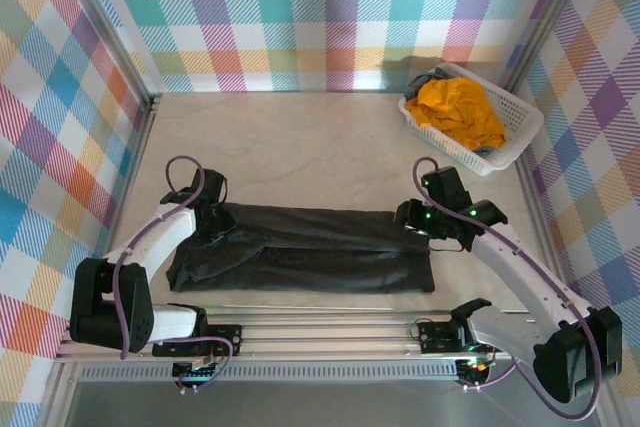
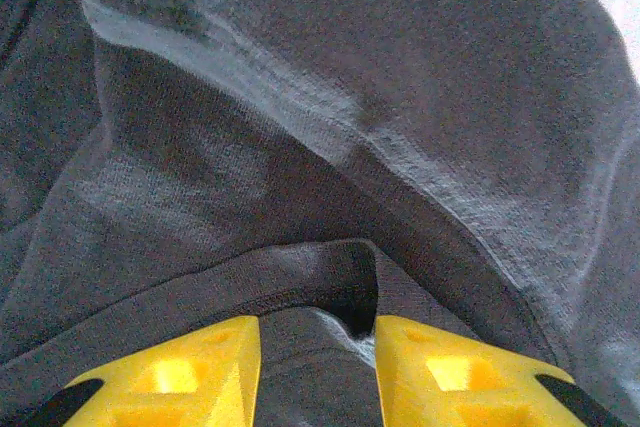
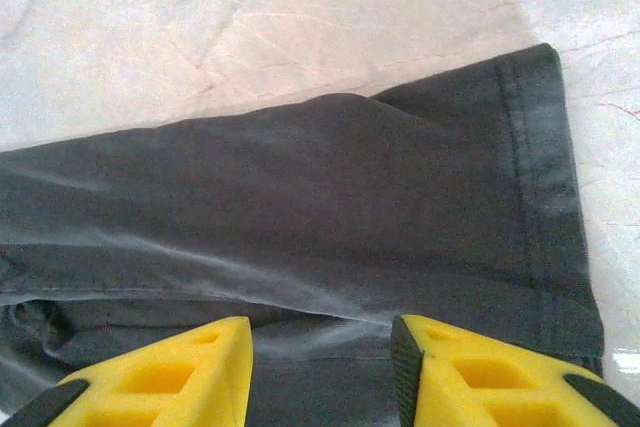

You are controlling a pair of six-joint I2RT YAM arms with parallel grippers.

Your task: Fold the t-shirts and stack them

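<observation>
I am looking at the left end effector sitting over the left end of the charcoal grey t-shirt, near that end's far edge. Through the left wrist camera I am seeing its 2 yellow fingers standing apart, so the left end effector is open. A curved hem of the charcoal grey t-shirt is running between them, and rumpled folds are rising beyond.

The shirt is lying as a long, folded band across the near half of the worktop, just beyond the arm bases.

The right end effector is hovering at the shirt's right end. In the right wrist camera its fingers are also spread, so the right end effector is open and clamping nothing. Here the charcoal grey t-shirt is showing a stitched hem on its right side, with pale worktop beyond.

At the far right corner, the mustard t-shirt is lying bunched inside the white lattice basket, well apart from both arms.
</observation>
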